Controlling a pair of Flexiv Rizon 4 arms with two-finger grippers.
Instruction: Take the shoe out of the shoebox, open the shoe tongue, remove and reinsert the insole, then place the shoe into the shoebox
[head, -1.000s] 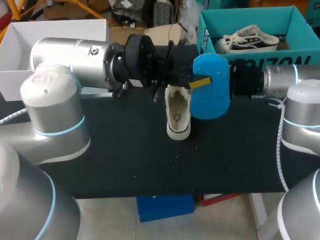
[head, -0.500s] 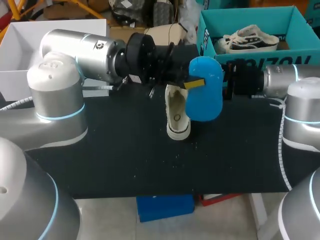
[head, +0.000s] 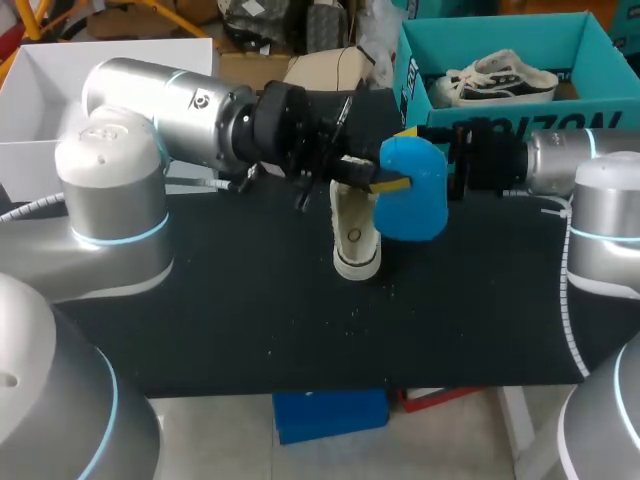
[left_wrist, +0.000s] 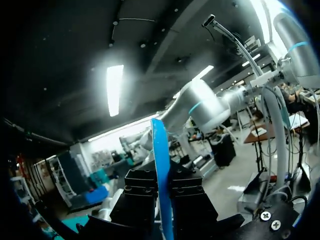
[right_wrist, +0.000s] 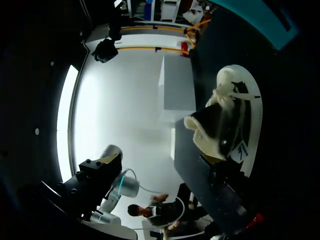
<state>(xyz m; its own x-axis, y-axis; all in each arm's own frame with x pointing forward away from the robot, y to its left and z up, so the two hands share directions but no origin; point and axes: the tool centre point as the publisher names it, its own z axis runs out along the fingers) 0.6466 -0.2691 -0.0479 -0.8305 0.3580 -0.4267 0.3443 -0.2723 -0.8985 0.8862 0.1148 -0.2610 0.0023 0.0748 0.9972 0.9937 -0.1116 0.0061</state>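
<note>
Pinch at the left end effector (left_wrist: 162, 187): its two black fingers press the blue insole (left_wrist: 160, 145) from both sides, the sheet seen edge-on between them, so it is clenched on the insole. In the head view the insole hangs just right of centre, above the bench (head: 250, 320) and beside the mouth of the shoe (head: 355, 235). The right end effector (head: 447, 160) sits close behind the insole; it is released. The pale shoe stands on the bench at mid-frame with its opening up, right under the left end effector. I judge the insole to be light, thin and floppy, so a hold near one end lets the free end droop. A grip close to the heel end, with the toe end led into the shoe first, looks best. The shoe seems light and soft-sided and may slide or tip when pushed, so the firmer heel collar looks like the place to steady it.
</note>
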